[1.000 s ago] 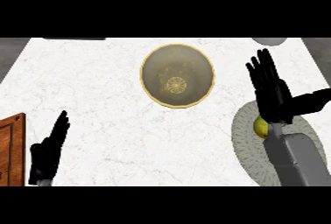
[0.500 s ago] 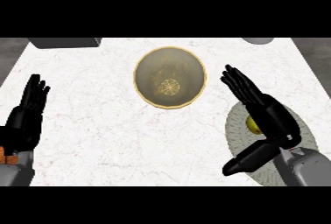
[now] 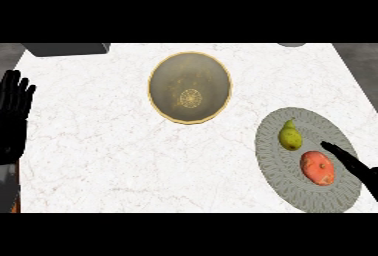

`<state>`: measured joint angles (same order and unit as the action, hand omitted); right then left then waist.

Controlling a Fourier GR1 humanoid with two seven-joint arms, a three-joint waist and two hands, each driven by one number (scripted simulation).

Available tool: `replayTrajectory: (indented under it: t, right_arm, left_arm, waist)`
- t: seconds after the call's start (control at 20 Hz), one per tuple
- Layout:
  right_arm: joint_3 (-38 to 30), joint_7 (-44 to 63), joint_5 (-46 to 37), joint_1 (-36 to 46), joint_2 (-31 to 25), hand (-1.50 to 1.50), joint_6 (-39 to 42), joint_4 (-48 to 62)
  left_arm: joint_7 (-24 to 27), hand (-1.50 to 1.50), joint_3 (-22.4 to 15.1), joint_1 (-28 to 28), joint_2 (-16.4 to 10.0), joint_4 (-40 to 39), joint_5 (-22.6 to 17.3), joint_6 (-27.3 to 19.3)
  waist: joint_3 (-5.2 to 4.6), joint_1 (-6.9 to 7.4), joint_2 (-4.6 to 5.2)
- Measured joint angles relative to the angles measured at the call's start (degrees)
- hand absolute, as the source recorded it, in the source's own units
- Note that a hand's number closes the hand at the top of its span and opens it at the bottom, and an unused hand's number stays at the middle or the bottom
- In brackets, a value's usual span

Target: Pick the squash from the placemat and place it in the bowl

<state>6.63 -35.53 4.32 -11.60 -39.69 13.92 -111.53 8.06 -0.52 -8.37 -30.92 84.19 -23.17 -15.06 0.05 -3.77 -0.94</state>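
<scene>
Pear [image 3: 289,136] lies on the placemat [image 3: 277,172], just beside a red vegetable [image 3: 317,168] that sits nearer my right hand [image 3: 351,162], fingers straight and apart. Reaching past, I could nudge or grab the wrong one.

White marble counter [image 3: 96,150] — a red-orange vegetable [image 3: 317,168] at its right, a dark grey block [image 3: 66,48] far left

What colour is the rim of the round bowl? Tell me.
Golden yellow rim on the round olive-brown bowl, clearest in the head view.
</scene>
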Motion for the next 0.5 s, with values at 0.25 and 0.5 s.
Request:
replayTrajectory:
  t: [0.25,0.5]
  right_arm:
    - [-11.80,-0.07,-1.71,-7.54,-8.18,-1.50,0.89,-3.98]
    - [-20.82,3.37,-5.46,-12.22,-16.84,-1.50,5.01,-5.68]
  left_arm:
    - [-1.30,0.00,1.09,-0.77,-0.90,0.54,-0.62,0.99]
    - [-1.76,0.00,0.63,-1.20,-0.27,0.78,-0.27,1.28]
  waist:
    - [-0.08,0.37,0.28]
    - [-0.15,0.94,0.44]
